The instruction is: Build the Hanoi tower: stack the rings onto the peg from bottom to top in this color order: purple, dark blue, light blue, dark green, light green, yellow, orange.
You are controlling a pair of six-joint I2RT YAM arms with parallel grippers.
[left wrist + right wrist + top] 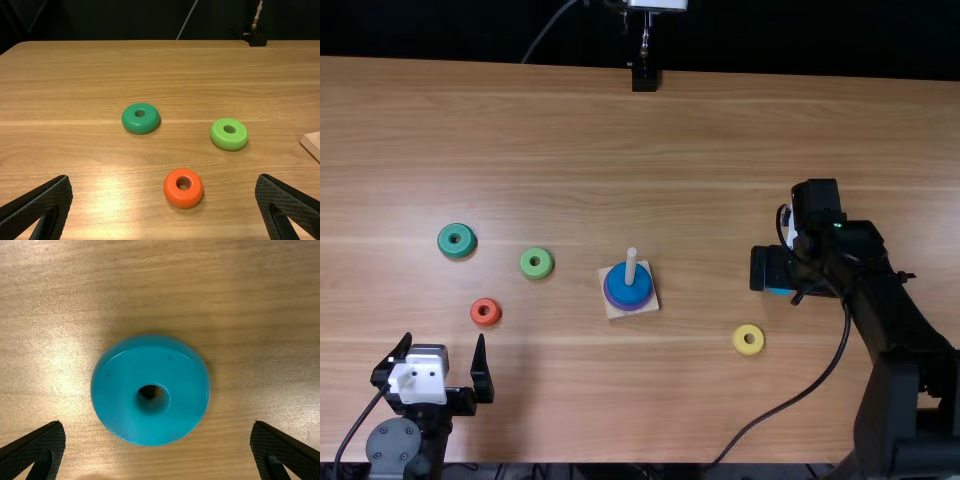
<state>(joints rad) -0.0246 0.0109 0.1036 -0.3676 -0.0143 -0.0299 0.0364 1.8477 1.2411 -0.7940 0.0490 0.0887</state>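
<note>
While the light blue ring (115,405) lay flat on the table (260,305), below my right pincer (158,424), I recorded the pincer open, wider than the ring, its hole roughly centred on the gap.

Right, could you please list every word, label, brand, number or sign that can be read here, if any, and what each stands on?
None can be read.
Light blue ring: small specks, no lettering.
White plate on the left gripper: any marks are too small to read.
</note>
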